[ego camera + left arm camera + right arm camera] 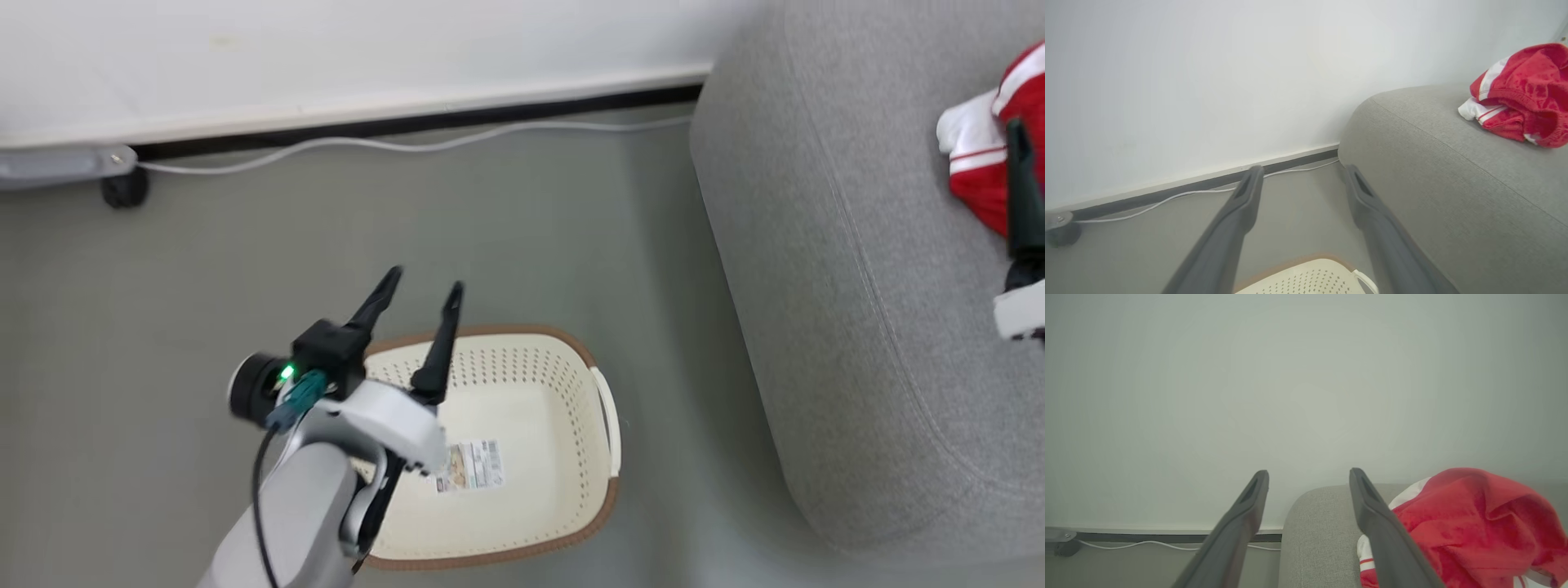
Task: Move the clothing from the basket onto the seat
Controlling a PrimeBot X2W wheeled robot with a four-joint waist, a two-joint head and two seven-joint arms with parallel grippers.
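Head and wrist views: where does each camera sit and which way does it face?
Head view: high, looking down at floor; left gripper and pale forearm above the empty basket, seat at right.
Left wrist view: low over the basket, facing wall and seat end; its open fingers.
Right wrist view: at seat height, facing the wall; right gripper open beside the clothing.
Shared: all three show the clothing on the seat.
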